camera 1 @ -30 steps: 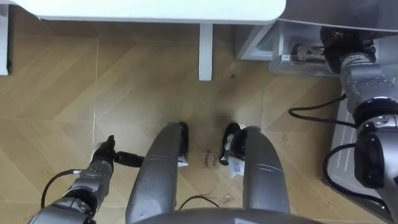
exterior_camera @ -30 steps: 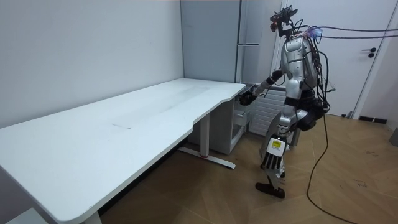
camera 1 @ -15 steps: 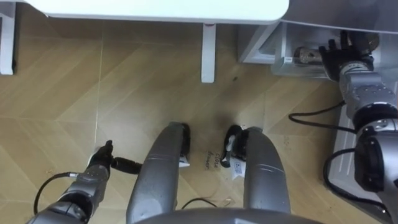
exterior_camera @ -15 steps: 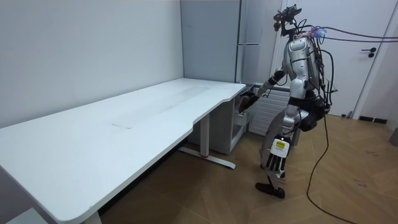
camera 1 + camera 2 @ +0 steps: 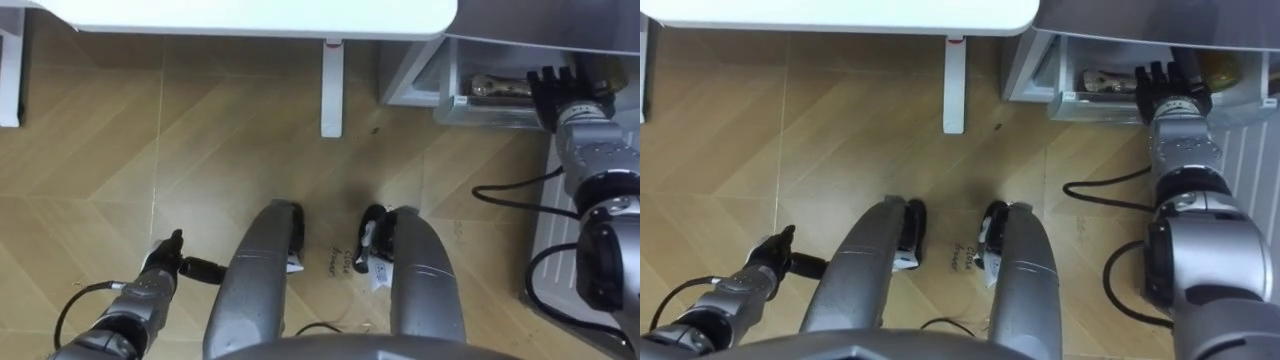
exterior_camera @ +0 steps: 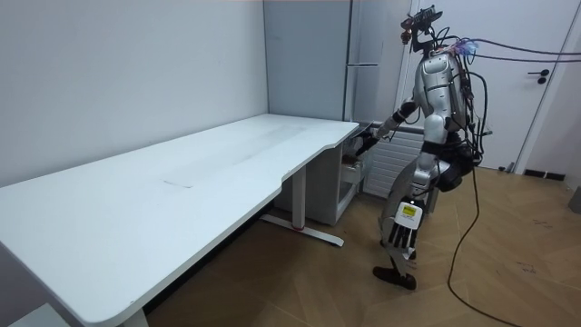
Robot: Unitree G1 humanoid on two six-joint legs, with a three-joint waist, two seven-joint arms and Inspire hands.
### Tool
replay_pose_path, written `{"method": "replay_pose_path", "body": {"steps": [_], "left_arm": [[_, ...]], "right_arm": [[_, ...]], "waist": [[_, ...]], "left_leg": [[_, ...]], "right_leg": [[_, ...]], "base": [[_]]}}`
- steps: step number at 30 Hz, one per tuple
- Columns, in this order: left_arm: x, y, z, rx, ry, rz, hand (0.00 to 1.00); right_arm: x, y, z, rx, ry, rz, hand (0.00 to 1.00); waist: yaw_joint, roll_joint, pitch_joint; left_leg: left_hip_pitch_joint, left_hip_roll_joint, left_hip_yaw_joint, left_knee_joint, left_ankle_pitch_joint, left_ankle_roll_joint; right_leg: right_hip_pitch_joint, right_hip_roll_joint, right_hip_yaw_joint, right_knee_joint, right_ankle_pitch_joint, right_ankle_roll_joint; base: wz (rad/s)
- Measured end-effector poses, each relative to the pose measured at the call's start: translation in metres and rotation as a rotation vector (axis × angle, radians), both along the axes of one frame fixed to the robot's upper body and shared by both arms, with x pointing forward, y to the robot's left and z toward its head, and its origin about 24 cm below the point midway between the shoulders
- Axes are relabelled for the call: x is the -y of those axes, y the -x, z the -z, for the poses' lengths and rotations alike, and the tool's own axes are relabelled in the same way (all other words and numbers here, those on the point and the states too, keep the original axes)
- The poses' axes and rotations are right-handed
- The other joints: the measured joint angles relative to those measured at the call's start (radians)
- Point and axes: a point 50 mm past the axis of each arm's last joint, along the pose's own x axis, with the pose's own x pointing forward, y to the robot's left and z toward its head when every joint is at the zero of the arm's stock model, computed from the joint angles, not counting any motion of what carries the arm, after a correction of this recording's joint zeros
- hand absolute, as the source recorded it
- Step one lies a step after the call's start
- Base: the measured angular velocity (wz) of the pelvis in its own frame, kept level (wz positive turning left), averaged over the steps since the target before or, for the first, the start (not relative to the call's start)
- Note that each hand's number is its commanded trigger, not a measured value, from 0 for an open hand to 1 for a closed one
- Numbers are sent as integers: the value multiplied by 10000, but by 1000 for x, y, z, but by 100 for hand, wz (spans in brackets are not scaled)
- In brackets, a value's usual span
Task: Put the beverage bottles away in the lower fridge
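Drink [image 5: 497, 87], brownish, lying sideways in lower fridge [image 5: 441, 72], right hand [image 5: 553, 86] beside

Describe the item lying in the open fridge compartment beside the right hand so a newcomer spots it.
Right of the white desk is the open fridge compartment. In it a slim brownish item lies on its side, just left of the right hand; unlike the rounded yellowish thing beyond the hand, it is long.

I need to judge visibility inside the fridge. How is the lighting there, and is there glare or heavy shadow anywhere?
Right eye view: the fridge compartment is dimmer than the floor, yet a bottle lying beside the right hand is readable. Left eye view: the table is bright white, no harsh glare. Room view: soft shade beneath it.
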Motion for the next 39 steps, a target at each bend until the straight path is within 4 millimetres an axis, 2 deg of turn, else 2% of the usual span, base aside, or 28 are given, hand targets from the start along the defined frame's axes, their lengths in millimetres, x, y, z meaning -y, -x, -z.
{"method": "replay_pose_path", "body": {"steps": [7, 11, 19, 23, 24, 27, 35, 39], "left_arm": [[0, 1, 0, -32, 0, 4, 0], [1, 1, 1, -20, 24, 11, 0], [0, -1, 0, 91, 155, -135, 0], [-4, 1, -1, 127, 203, -381, 0], [-4, 1, -1, 183, 275, -516, 0], [-4, 1, -1, 307, 435, -627, 0], [-17, 9, -2, 325, 510, -1060, 0], [-21, 16, -1, 198, 619, -1272, 0]], "right_arm": [[1, 3, 3, -133, -18, 28, 0], [1, 8, 11, -334, -109, 70, 0], [6, 22, 24, -438, -186, 201, 0], [13, 40, 38, -591, -385, 581, 0], [15, 45, 41, -730, -379, 657, 0], [19, 53, 47, -1041, -410, 787, 0], [30, 89, 68, -1873, -225, 1063, 0], [33, 105, 77, -2153, -40, 987, 0]], "waist": [[-18, 1, 0], [144, 5, -3], [72, -13, -31], [-114, -36, -60], [-138, -57, -100], [-250, -70, -151], [-434, -94, -290], [-597, -83, -290]], "left_leg": [[189, 25, -3, -141, 1, -1], [489, 170, 1, -487, 55, -5], [962, 149, 44, -1372, 261, 141], [1356, 130, 95, -1831, 305, 211], [1454, 122, 138, -1975, 322, 241], [1766, 120, 318, -2305, 362, 301], [2518, 137, 509, -2802, 371, 324], [2862, 145, 572, -2959, 372, 324]], "right_leg": [[209, 28, -24, -171, 21, 6], [583, 195, -117, -761, 292, -10], [1128, 231, -212, -1792, 583, 160], [1548, 250, -228, -2284, 674, 289], [1599, 252, -158, -2366, 704, 334], [1794, 258, 16, -2595, 768, 421], [2491, 382, 117, -3140, 890, 475], [2794, 413, 179, -3338, 900, 493]], "base": [[0], [-11], [-1], [-2], [-9], [-14], [-7], [-5]]}}
